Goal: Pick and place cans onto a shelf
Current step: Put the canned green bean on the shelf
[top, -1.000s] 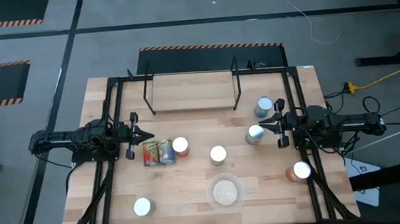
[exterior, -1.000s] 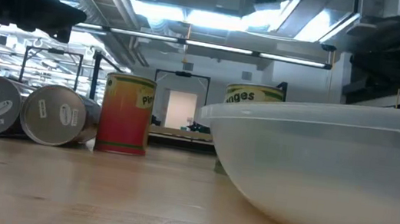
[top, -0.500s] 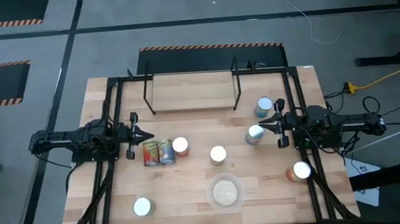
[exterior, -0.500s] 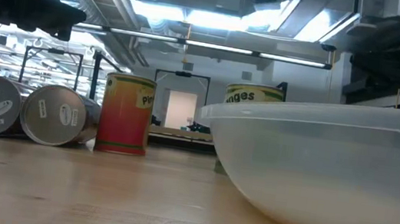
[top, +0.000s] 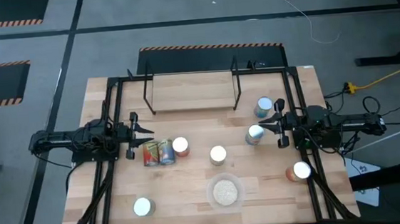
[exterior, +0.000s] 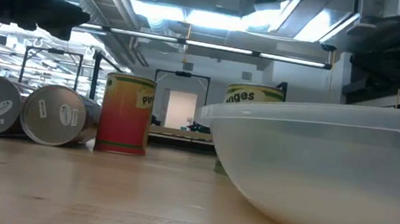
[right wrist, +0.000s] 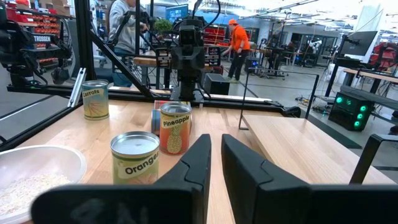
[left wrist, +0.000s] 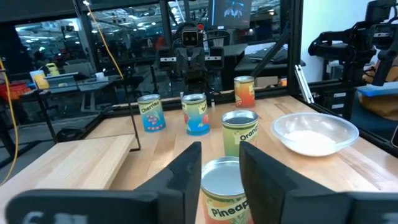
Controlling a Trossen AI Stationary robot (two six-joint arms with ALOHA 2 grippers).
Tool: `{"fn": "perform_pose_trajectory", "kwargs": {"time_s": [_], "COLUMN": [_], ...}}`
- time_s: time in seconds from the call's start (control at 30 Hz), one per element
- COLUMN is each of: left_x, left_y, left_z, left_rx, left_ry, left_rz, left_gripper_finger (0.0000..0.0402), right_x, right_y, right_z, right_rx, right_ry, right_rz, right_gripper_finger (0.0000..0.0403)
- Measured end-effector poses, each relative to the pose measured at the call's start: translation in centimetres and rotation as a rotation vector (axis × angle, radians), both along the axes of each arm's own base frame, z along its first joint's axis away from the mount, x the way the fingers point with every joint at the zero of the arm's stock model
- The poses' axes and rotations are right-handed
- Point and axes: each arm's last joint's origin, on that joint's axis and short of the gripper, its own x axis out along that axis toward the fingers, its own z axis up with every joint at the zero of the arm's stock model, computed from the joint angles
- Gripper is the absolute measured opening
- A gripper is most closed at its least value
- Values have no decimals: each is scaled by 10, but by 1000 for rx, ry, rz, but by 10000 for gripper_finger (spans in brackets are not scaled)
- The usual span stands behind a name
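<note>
Top-down, with the shelf side as 12 o'clock: your left gripper (top: 147,136) hangs at the 9 o'clock side of the pale wooden surface (top: 192,191). Its fingers (left wrist: 186,169) are parted a little and grip nothing. Just on its 6 o'clock side, a red-labelled and a blue-labelled tin lie on their sides, touching each other. An upright red pineapple can (top: 180,146) stands just at their 3 o'clock (in the left wrist view it shows through the gap between the fingers).

Your right gripper (top: 261,127) is over at the 3 o'clock side. Its fingers (right wrist: 194,163) are drawn almost together with only a thin slit between, and they are empty. A blue-labelled can (top: 254,134) stands just beside the tips, and a second blue can (top: 263,107) stands near it towards 12 o'clock.

None of the cans is on the low light-wood shelf in its black metal frame (top: 193,91), which sits at 12 o'clock. A yellow-green orange-label can (top: 218,154) stands mid-surface. The clear bowl of pale grains (top: 225,191) is at its 6 o'clock. A red-orange can (top: 299,171) stands towards 4 o'clock. One more silver-topped can (top: 142,207) stands at 7 o'clock, well apart from the rest.
</note>
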Motion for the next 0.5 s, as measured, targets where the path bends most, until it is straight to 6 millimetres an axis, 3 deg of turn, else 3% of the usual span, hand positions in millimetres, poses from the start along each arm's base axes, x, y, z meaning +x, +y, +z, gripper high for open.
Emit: {"fn": "perform_pose_trajectory", "kwargs": {"time_s": [0.5], "left_x": [0], "left_y": [0], "left_z": [0], "left_rx": [-2], "left_ry": [1], "left_rz": [0], "left_gripper_finger": [163], "right_x": [0], "right_y": [0], "right_z": [0], "right_rx": [0], "right_ry": [0], "right_rz": [0], "right_gripper_finger": [45]}}
